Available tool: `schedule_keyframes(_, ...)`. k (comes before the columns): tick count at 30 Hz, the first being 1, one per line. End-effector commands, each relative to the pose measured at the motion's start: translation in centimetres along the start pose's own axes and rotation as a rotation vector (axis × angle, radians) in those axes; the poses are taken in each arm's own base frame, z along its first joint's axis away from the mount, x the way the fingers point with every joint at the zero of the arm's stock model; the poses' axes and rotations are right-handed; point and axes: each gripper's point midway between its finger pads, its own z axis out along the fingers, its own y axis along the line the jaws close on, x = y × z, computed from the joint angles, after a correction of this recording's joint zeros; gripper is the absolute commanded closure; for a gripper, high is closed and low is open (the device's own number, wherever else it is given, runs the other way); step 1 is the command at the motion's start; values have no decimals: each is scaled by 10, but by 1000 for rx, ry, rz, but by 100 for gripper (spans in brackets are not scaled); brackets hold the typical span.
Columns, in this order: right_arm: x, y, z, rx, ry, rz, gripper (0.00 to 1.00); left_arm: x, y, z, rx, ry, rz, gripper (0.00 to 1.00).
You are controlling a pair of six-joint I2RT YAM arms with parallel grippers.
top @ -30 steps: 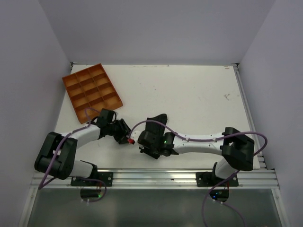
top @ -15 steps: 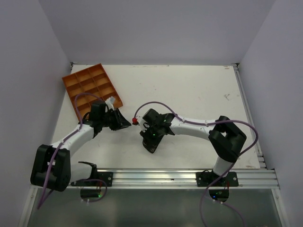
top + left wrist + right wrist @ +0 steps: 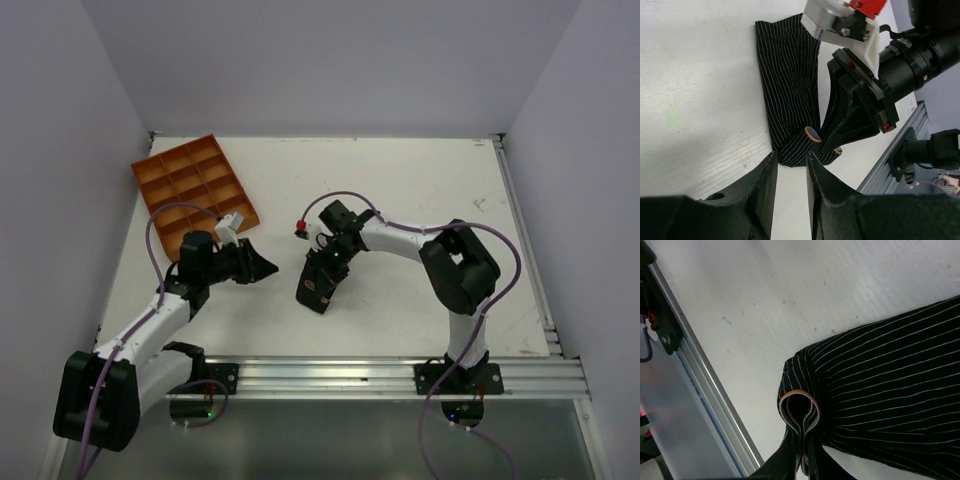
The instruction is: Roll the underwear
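Observation:
The underwear [image 3: 314,303] is a black pinstriped strip with an orange-brown edge band, lying on the white table near the middle front. It also shows as the striped strip [image 3: 790,85] in the left wrist view and as striped cloth [image 3: 880,400] in the right wrist view. My right gripper [image 3: 322,282] [image 3: 806,456] is shut on the strip's banded end nearest the rail; the band loops out just past its fingertips. From the left wrist, the right gripper [image 3: 832,145] pinches that end from above. My left gripper [image 3: 266,266] [image 3: 791,159] sits left of the strip, jaws narrowly open and holding nothing.
An orange compartment tray [image 3: 195,190] lies at the back left, just behind the left arm. The metal rail [image 3: 330,375] [image 3: 700,390] runs along the near table edge, close to the held end. Purple-grey walls enclose the table on three sides.
The left gripper has risen higher above the table, and its jaws have narrowed. The right wrist has swung toward the table's back, keeping hold of the underwear.

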Motion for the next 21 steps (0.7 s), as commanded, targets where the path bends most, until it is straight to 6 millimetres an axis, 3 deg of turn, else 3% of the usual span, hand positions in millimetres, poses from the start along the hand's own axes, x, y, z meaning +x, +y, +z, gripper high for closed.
schedule_keyframes(1,0,2,1,-47,36,11,100,-18,-12,0,54,-51,209,67)
schedule_keyframes(6,-7,-4,5,-34,57,27,100,-22,-10,10,15,8,338,64)
schedule_keyframes(9,-8,-6,9,-34,71,27,100,-14,-6,22,19,80,348,62)
schedule_keyframes(21,-19,1,2,-47,44,7,100,17,-13,38,169,148,379,53)
